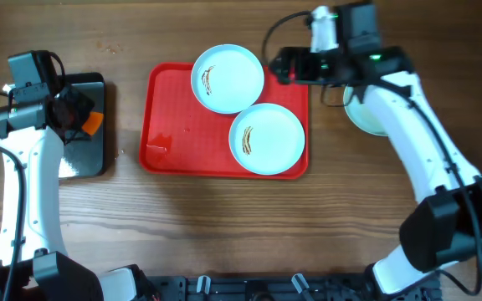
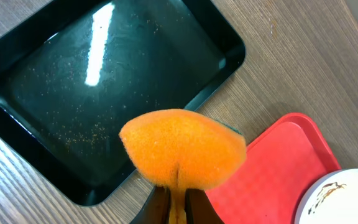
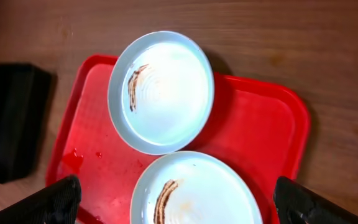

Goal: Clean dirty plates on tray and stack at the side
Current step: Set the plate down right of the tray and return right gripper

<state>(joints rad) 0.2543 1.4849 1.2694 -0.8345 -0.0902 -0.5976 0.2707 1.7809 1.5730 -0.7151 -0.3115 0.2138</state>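
Here plates [image 1: 228, 78] lie near spread right end effector [image 1: 284, 67]; left end effector [image 2: 178, 208] clamps sponge [image 2: 182, 149].

Bluish-white plates [image 1: 228, 78] streaked brown-yellow, red tray [image 1: 174, 125], orange sponge [image 2: 182, 149], glossy black tray [image 2: 73, 93], brown wood-grain table [image 1: 224, 226]

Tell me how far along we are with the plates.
Looks done: the side plate sits off the tray at the right, partly under the right arm; I can't tell if it's clean. In hand: the left hand grips the sponge at the black tray's edge; the right hand hovers open above the tray. Left: the far plate and near plate on the tray show brown smears.
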